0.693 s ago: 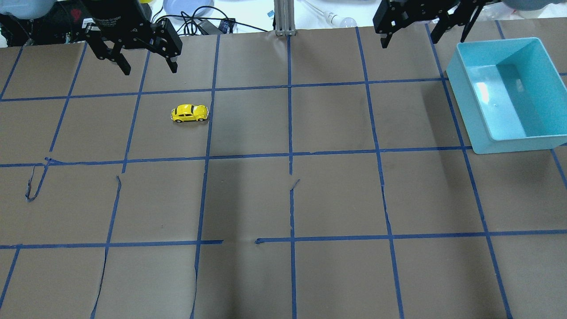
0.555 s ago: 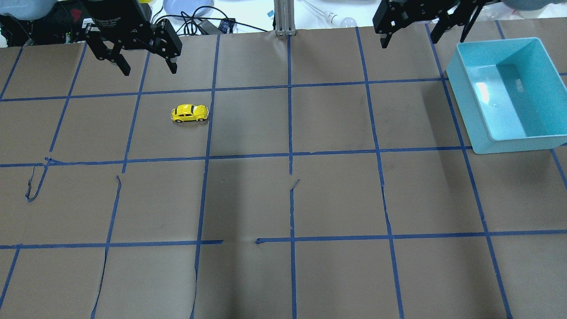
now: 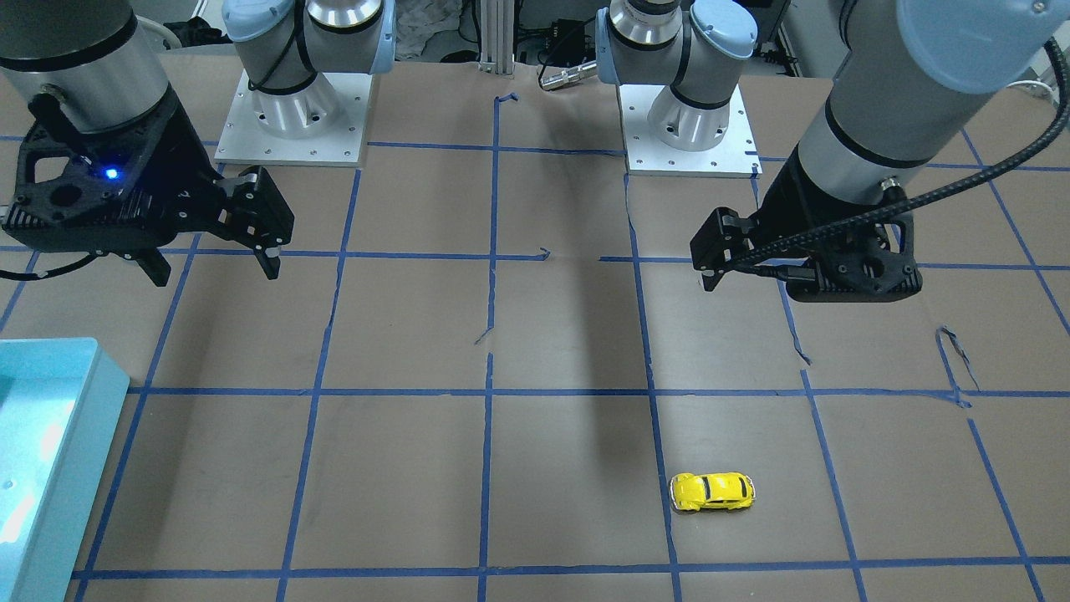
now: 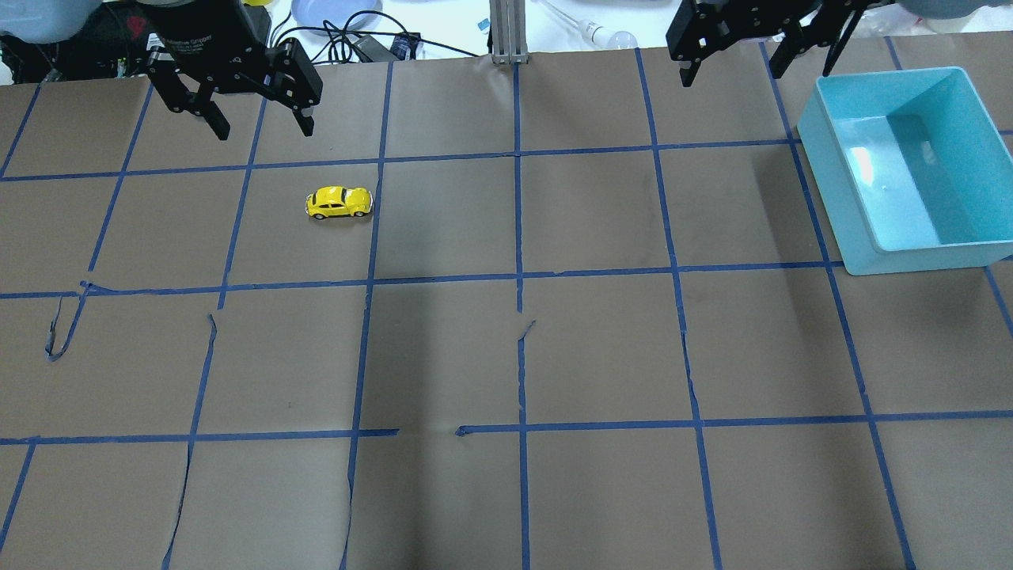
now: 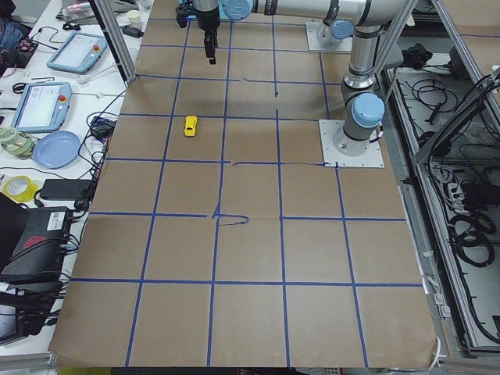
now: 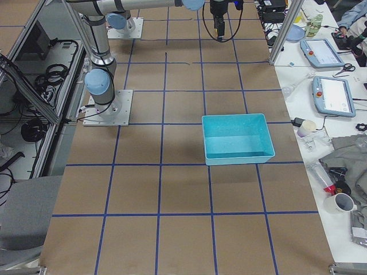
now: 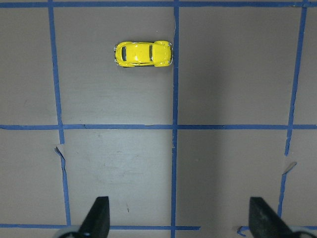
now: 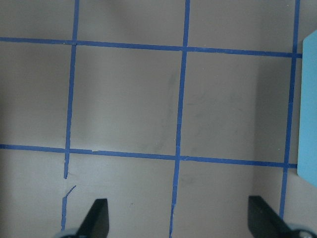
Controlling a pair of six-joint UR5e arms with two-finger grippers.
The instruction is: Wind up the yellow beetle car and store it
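The yellow beetle car [image 4: 339, 203] stands on its wheels on the brown paper, in a taped square left of centre. It also shows in the front view [image 3: 713, 492], the left side view [image 5: 191, 126] and the left wrist view [image 7: 143, 53]. My left gripper [image 4: 263, 129] is open and empty. It hangs above the table, apart from the car on the robot's side of it; its fingertips [image 7: 96, 218] frame bare paper. My right gripper [image 4: 732, 75] is open and empty, high on the right side, beside the teal bin [image 4: 902, 237].
The teal bin [image 6: 238, 154] is open-topped and empty, at the table's right side; its edge shows in the right wrist view [image 8: 309, 109]. Blue tape lines grid the paper, with peeled and torn ends. Cables, tablets and a plate lie beyond the far edge.
My left gripper has barely moved in the overhead view, still open. The car, the bin and the right arm have not moved.
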